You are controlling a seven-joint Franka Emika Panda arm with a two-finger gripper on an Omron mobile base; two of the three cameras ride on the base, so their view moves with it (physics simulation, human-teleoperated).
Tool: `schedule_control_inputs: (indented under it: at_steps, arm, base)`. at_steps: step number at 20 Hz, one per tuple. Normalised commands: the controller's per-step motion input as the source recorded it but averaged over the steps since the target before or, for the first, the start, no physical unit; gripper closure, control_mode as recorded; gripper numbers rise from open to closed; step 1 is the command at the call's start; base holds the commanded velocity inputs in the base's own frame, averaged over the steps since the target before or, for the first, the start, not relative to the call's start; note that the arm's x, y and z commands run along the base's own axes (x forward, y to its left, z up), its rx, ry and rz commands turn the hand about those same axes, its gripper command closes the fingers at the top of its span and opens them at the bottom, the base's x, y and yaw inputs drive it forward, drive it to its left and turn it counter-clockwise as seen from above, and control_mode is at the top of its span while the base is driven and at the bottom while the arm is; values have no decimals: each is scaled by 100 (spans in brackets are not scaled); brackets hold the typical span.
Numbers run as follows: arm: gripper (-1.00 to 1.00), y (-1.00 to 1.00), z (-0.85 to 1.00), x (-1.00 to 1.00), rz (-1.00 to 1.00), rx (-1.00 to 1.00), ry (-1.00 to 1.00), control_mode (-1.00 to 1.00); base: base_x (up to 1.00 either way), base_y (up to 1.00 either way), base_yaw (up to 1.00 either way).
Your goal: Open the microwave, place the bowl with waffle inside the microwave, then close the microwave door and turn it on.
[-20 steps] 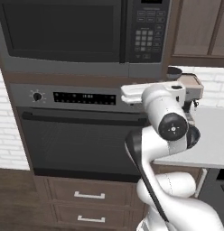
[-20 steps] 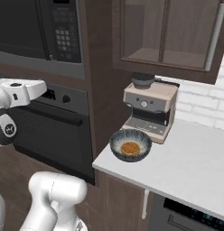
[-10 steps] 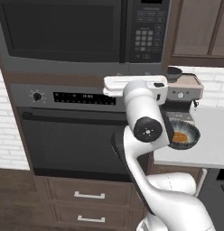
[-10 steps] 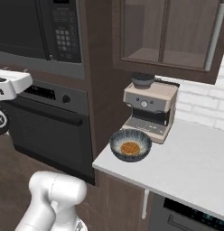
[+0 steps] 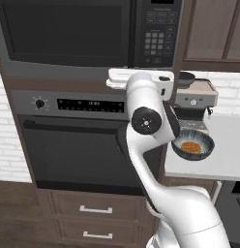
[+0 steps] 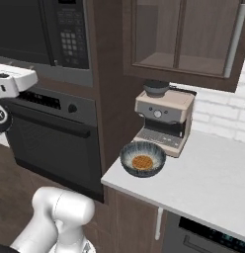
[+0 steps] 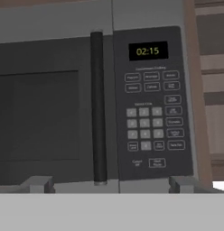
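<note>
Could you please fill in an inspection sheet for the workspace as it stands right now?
Surface: pale counter, bowl and coffee machine on it.
Job's things: microwave shut, its microwave door closed, vertical dark handle beside the keypad; bowl on the counter's near corner, waffle inside.
Clutter: coffee machine right behind the bowl.
Grippers: pincer open, empty, facing the microwave front, touching nothing.
Cables: nothing seen.
Surroundings: black oven under the microwave, drawers below, glass-front cabinet above the counter.
</note>
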Motion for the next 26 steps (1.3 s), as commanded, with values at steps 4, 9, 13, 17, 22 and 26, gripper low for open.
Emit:
schedule_control_inputs:
  at_steps: [4, 9, 13, 17, 22, 26]
  arm:
    - [-100, -1, 4, 37, -1, 1, 5, -100]
    - [-100, -9, 0, 51, 0, 3, 2, -100]
    - [-100, -14, 0, 57, 0, 6, 0, -100]
    - [-100, 1, 0, 67, 0, 2, 0, -100]
    - [-100, 6, 0, 71, 0, 0, 0, -100]
    - [-100, 21, 0, 62, 0, 0, 1, -100]
  base:
    - [0, 0, 0]
    - [0, 0, 0]
    - [0, 0, 0]
    - [0, 0, 0]
    - [0, 0, 0]
    - [0, 0, 0]
